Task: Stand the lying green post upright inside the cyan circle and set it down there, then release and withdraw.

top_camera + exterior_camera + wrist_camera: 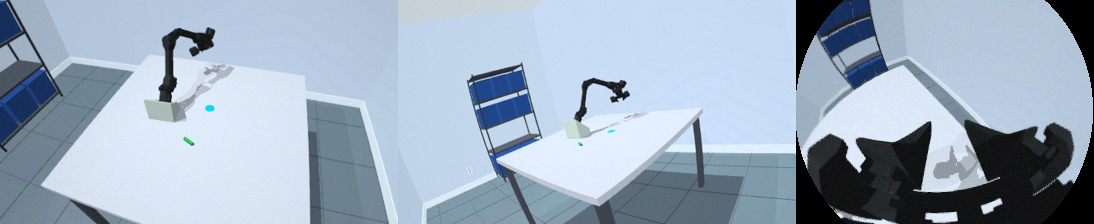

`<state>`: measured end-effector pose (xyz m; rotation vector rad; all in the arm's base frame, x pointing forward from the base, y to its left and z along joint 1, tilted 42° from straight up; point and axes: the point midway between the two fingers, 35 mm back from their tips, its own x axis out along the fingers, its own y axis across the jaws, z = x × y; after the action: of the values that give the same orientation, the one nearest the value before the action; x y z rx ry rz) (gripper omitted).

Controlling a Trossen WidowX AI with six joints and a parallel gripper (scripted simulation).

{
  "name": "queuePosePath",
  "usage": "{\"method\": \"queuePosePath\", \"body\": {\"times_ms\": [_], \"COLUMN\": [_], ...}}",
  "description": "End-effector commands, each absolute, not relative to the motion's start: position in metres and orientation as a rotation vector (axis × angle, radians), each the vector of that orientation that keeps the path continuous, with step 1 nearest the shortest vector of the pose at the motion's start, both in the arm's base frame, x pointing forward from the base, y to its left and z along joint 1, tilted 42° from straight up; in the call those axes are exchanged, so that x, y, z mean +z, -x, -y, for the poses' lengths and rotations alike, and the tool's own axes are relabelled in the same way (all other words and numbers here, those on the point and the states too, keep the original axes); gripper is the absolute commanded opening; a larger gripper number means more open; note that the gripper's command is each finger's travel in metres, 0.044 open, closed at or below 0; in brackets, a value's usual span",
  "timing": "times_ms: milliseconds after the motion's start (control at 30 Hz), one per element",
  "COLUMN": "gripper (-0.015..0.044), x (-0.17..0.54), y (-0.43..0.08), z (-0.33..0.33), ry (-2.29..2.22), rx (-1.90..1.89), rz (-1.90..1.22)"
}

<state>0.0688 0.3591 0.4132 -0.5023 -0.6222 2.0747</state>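
Observation:
The green post [189,141] [580,144] lies on its side on the white table, in front of the arm's base and a little to its right in the top view. The flat cyan circle [209,108] [611,131] lies on the table to the right of the base, apart from the post, with nothing on it. My gripper [202,50] [620,100] [948,122] is open, with a gap between its fingertips and nothing in it. It hangs high above the far part of the table, well away from the post. The wrist view shows neither post nor circle.
The pale base block [160,111] [573,130] carries the arm on the white table [239,166] [586,169] [891,110]. A shelf rack with blue bins [37,85] [503,107] [856,36] stands on the floor beyond the table's left side. The arm's shadow falls across the table's far part.

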Motion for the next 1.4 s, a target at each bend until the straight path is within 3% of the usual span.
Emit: {"method": "queuePosePath", "body": {"times_ms": [0, 767, 1367], "gripper": [0.0233, 0.0233, 0.0233], "x": [0.389, 0.256, 0.148], "y": [-0.110, -0.307, -0.396], "z": [-0.364, -0.300, -0.170], "ry": [0.513, 0.439, 0.243], "rx": [2.004, 1.562, 1.177], "rz": [0.459, -0.262, -0.733]}}
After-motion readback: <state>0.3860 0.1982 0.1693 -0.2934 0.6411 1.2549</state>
